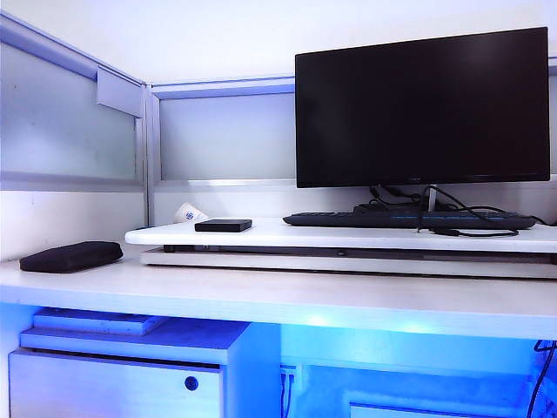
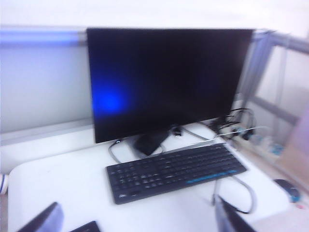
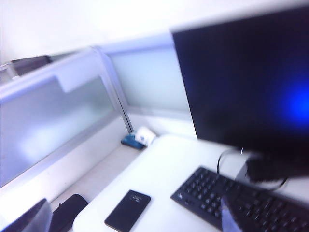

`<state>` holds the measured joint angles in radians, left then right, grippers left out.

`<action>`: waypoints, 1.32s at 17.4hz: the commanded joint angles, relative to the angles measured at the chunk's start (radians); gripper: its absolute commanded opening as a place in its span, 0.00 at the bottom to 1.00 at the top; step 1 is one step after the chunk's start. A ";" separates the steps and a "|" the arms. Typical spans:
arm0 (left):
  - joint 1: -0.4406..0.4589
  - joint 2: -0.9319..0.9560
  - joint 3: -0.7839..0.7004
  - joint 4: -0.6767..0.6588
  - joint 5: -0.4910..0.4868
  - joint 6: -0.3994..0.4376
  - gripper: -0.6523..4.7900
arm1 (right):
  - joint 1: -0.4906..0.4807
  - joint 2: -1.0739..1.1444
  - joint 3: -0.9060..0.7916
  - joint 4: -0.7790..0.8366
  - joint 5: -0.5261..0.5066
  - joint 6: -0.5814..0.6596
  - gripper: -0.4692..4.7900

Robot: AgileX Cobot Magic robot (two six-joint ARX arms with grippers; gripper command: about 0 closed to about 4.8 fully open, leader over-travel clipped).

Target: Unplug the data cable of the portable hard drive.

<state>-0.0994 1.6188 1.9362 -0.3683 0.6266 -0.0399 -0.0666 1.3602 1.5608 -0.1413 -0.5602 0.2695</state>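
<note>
Both claws, left [image 2: 137,222] and right [image 3: 135,217], gape, fingertips cropped; portable hard drive [image 3: 128,210] lies unplugged

We identify the place as an office cubicle. Frosted partition panels [image 1: 74,113] in pale metal frames enclose a white desk [image 1: 261,292]. On a raised white board [image 1: 348,235] we see a dark monitor [image 1: 422,109] and a black keyboard [image 1: 409,219] with cords behind them. Under the desk we note a drawer cabinet [image 1: 113,383].

Both wrist views blurred — grippers [image 2: 135,220] (fingertips only) cropped.
</note>
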 commanded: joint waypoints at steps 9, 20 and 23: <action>0.001 -0.884 -0.539 -0.237 -0.169 0.060 0.79 | -0.002 -0.570 -0.081 -0.473 0.126 -0.143 0.90; 0.001 -1.601 -1.200 -0.385 -0.370 -0.101 0.64 | -0.002 -1.187 -0.744 -0.546 0.173 -0.080 0.90; 0.000 -1.614 -1.300 -0.419 -0.373 -0.119 0.63 | -0.002 -1.315 -0.860 -0.566 0.173 -0.075 0.90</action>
<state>-0.0986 0.0059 0.6441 -0.8272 0.2577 -0.1513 -0.0673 0.0597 0.7158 -0.7135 -0.3870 0.1909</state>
